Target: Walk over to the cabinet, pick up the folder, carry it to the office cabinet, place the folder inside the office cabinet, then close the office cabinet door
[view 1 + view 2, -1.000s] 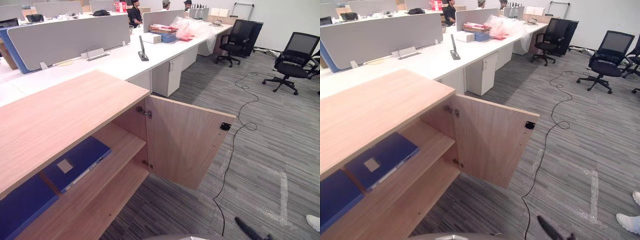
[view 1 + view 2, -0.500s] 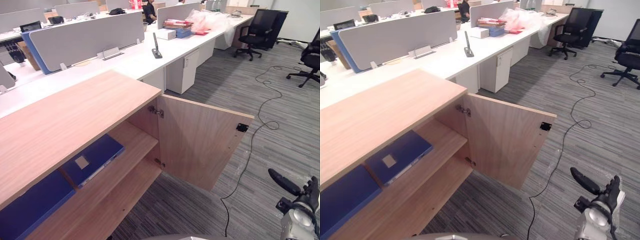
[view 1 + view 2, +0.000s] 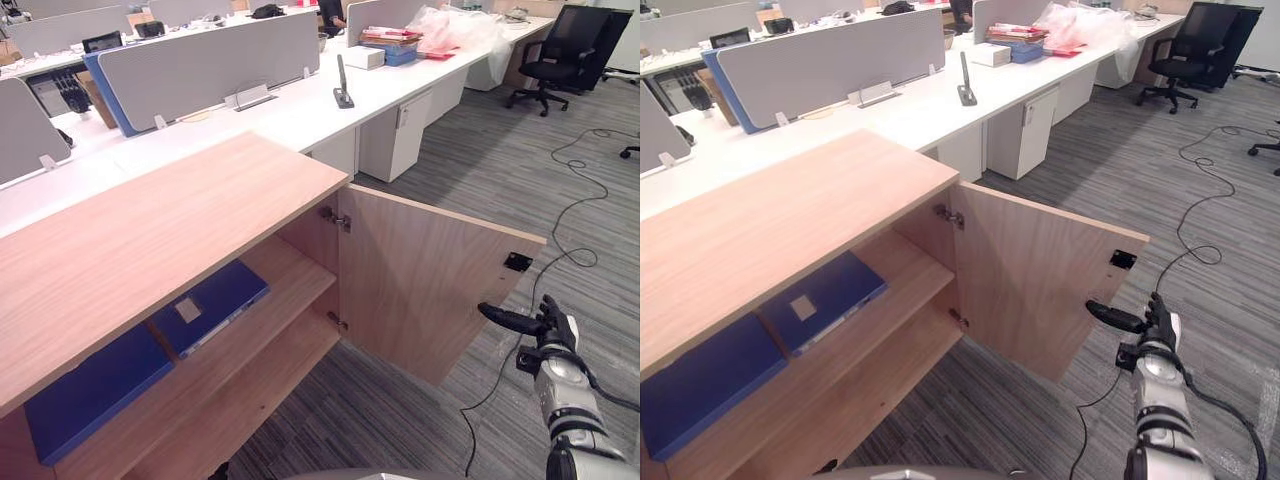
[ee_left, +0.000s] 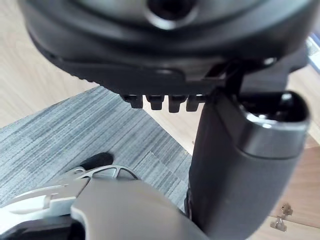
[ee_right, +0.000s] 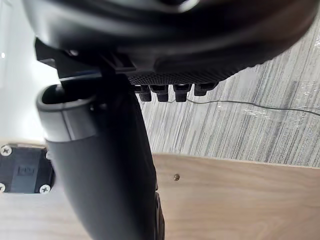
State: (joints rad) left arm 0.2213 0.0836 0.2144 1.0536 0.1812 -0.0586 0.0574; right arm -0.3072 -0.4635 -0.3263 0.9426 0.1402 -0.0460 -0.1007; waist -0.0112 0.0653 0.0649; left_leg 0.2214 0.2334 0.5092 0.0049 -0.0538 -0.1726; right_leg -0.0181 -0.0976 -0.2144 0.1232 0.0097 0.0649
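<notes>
Fingers [image 5: 172, 90] of the right hand [image 3: 1155, 322], relaxed and empty, hang near the open cabinet door [image 3: 1040, 290]'s free edge.

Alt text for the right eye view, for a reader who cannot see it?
The right hand hovers by the free edge of the open cabinet door. Inside, blue folders lie flat on the upper shelf; white desks stand behind the cabinet.

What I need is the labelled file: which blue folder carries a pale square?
The folder nearer the open door; the other folder shows a plain blue cover.
</notes>
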